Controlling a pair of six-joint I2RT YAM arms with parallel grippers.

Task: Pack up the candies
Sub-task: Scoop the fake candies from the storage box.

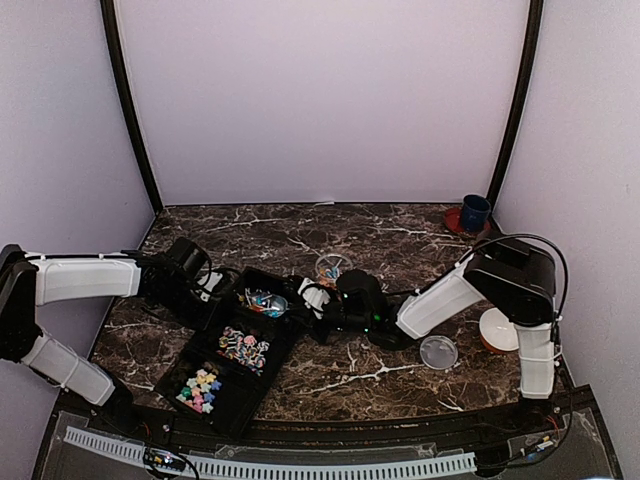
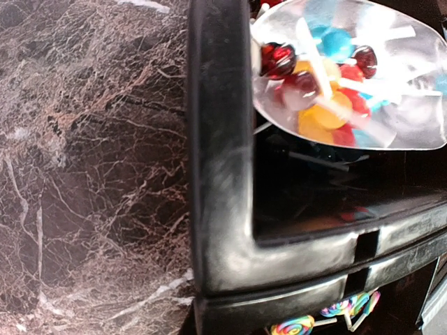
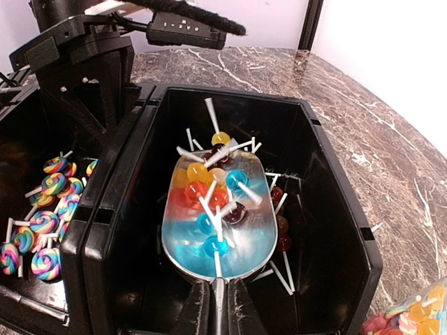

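Note:
A black three-compartment tray [image 1: 185, 352] lies on the marble table. My right gripper [image 3: 218, 287] is shut on the handle of a clear scoop [image 3: 241, 234], which hovers in the far compartment, loaded with round lollipop candies [image 3: 209, 188]. More of them lie on that compartment's floor [image 3: 281, 225]. Swirled lollipops [image 3: 42, 230] fill the middle compartment and pastel star candies [image 1: 200, 388] the near one. My left gripper [image 1: 207, 287] sits at the tray's far left rim [image 2: 216, 174], shut on it; its fingers are hidden in its own view.
A small clear jar [image 1: 333, 268] with mixed candies stands just beyond the right gripper. A clear lid [image 1: 438, 352] and a white-and-orange object [image 1: 497, 330] lie at the right. A blue cup [image 1: 475, 212] on a red dish stands at the back right.

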